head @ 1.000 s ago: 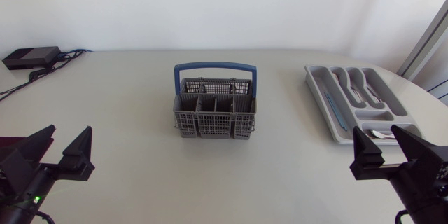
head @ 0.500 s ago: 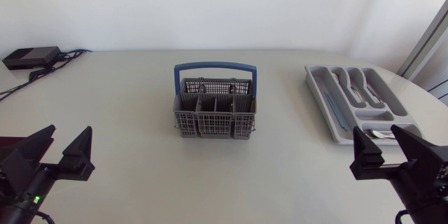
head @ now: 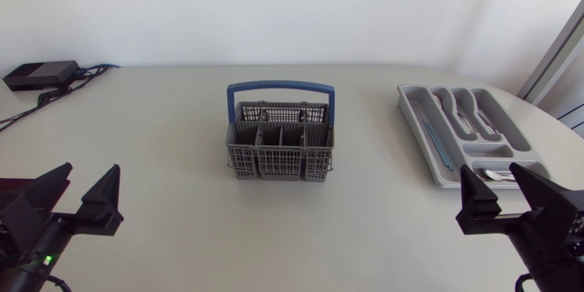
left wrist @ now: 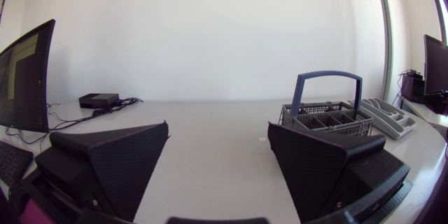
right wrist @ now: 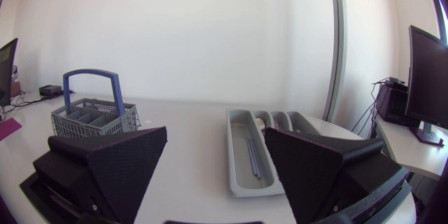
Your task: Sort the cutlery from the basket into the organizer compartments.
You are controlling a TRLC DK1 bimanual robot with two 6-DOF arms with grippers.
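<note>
Tools both stood wide open and held nothing: your left tool (head: 91,173) and right tool (head: 491,172) sat well apart from the basket (head: 274,162).

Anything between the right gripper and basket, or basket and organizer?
Nothing visible: bare white tabletop separates the right gripper from the blue-handled grey plastic basket, and that from the grey plastic organizer tray.

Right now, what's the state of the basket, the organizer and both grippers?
basket: upright, handle up, no cutlery visible inside
organizer: flat on the table, cutlery lying in several compartments
left gripper: open, holding nothing
right gripper: open, holding nothing
</note>
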